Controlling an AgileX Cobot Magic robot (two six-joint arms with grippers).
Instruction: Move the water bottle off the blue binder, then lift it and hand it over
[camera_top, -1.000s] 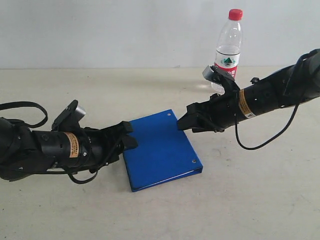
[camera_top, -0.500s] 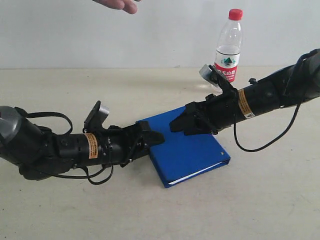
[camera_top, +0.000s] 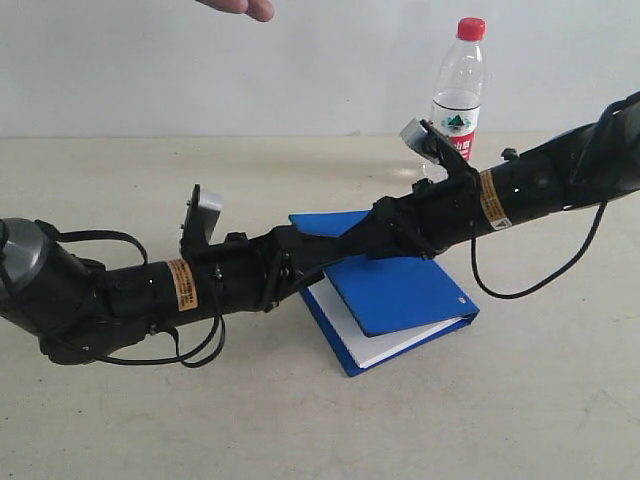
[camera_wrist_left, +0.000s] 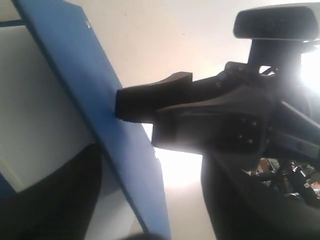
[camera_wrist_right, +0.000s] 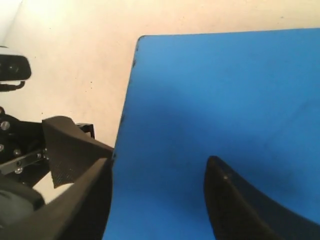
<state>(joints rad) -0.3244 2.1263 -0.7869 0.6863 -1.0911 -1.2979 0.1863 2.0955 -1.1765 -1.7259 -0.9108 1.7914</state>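
Item 1, blue binder (camera_top: 400, 290): I log it at mid-desk, between the two arms. Its long axis runs on a diagonal in the exterior view, far-left to near-right, with one rivet (camera_top: 463, 300) showing near the right corner. The top cover is tilted up on the side facing the left arm, and the white pages (camera_top: 375, 345) show in the wedge beneath it.

Item 2, water bottle (camera_top: 458, 95): upright on the desk (camera_top: 520, 400) at the back, red cap on top, long axis vertical. It stands clear of the binder and just behind the right arm.

Item 3, left hand (camera_top: 305, 262): at the raised edge of the cover. On my left wrist feed its fingers (camera_wrist_left: 65, 200) are spread, and the cover (camera_wrist_left: 100, 115) slants between them unclamped.

Item 4, right hand (camera_top: 372, 235): over the top face of the cover. Its fingers (camera_wrist_right: 240, 205) are spread above the blue surface (camera_wrist_right: 225, 100), one of them at the cover's edge. The left wrist feed shows one tip pressed against the outer face.

Item 5, person's fingertips (camera_top: 258, 10): at the top edge of the exterior view, well above the left arm.

Obstruction: the right arm crosses in front of the bottle's base and hides the binder's far corner.
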